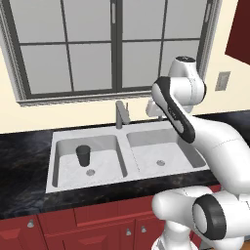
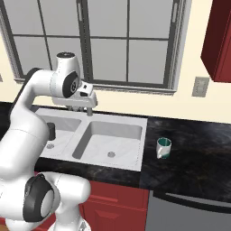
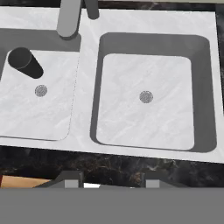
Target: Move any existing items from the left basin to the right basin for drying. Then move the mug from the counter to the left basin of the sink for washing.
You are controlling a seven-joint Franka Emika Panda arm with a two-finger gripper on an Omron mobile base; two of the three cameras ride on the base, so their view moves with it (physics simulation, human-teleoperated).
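A dark grey tumbler [image 1: 83,155] stands upright in the left basin [image 1: 105,163], near its middle, just behind the drain; the hand view shows it too, tumbler [image 3: 25,62], beside the drain. The right basin [image 3: 144,118] holds nothing. A white mug [image 2: 164,148] with a green inside stands on the black counter [image 2: 194,140], to the right of the sink [image 2: 135,166]. My gripper [image 2: 89,110] hangs high above the sink, near the faucet and over the strip between the basins. In the hand view the gripper [image 3: 113,178] is open, its fingertips [image 3: 73,177] wide apart with nothing between them.
A grey upright faucet [image 1: 119,114] rises at the back rim between the basins, close to my hand. A window runs along the wall behind the sink. Red cabinet fronts [image 1: 83,227] sit below the counter, and a red wall cabinet [image 2: 219,40] hangs at the upper right.
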